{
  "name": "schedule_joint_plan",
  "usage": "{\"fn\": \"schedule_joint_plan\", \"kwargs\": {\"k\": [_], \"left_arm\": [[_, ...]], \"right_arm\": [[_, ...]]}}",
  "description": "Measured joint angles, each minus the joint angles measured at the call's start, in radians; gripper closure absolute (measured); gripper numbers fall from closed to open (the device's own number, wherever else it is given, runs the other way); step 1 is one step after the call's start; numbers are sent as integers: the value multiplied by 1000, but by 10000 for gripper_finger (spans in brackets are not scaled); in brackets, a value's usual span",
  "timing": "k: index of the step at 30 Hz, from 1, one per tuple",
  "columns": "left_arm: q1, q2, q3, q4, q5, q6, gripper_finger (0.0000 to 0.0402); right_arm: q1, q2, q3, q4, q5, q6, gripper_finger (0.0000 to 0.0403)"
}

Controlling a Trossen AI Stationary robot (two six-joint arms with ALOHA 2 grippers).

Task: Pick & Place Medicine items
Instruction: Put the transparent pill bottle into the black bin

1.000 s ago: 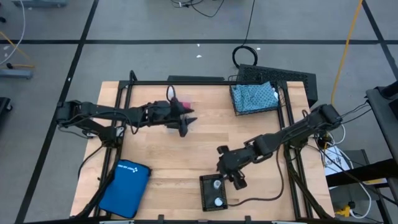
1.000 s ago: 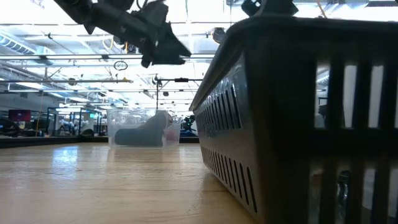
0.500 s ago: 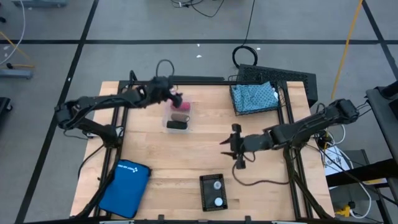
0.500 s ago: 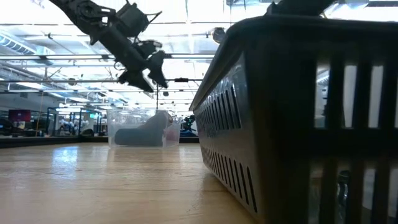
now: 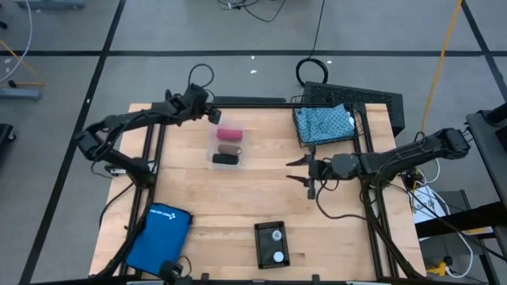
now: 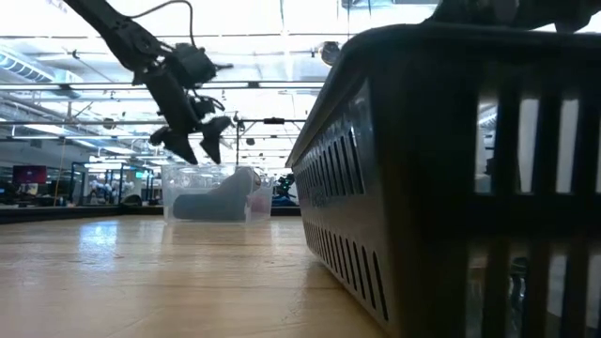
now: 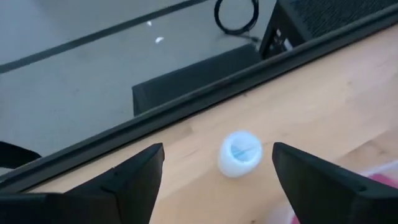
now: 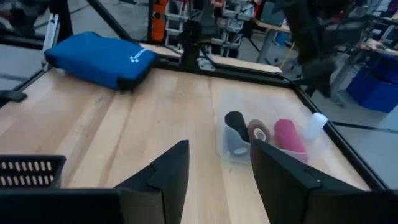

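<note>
White vial [image 5: 215, 115] is seen standing alone on the worktop [image 5: 238, 206] by the far edge, just beside the clear tray [image 5: 227, 161] holding the pink block [image 5: 229, 134], brown block [image 5: 230, 147] and black block [image 5: 225, 159]. Two more vials are seen in the black crate [image 5: 272, 244] at the near edge; the teal pouch [image 5: 323, 122] lies in the basket [image 5: 372, 99] at the far right corner. Left end effector [image 5: 196, 104] is held above the lone vial, fingers spread, nothing gripped; the vial is framed between them in the left wrist view [image 7: 239, 153]. Right end effector [image 5: 305, 170] is parked mid-worktop toward the right edge, released, empty. Step judged: approach to pick this vial. Next: descent and centred closure needed, since a small round vial is easily tipped or rolled.
</note>
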Motion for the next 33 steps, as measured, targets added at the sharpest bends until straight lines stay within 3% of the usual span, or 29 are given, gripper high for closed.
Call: {"fn": "schedule_joint_plan", "kwargs": {"k": [11,21,28,33], "left_arm": [[1,170,0,128,70,-53,100],[-26,292,0,251,50,-68,105],[-24,288,0,231,26,-66,133],[-23,286,0,209,23,-66,180]], "right_arm": [[-12,-14,-17,1,-1,-7,243],[-12,-13,-17,1,-1,-10,243],[-12,-13,-17,0,-2,9,243],[-11,-13,-17,1,-2,9,243]]}}
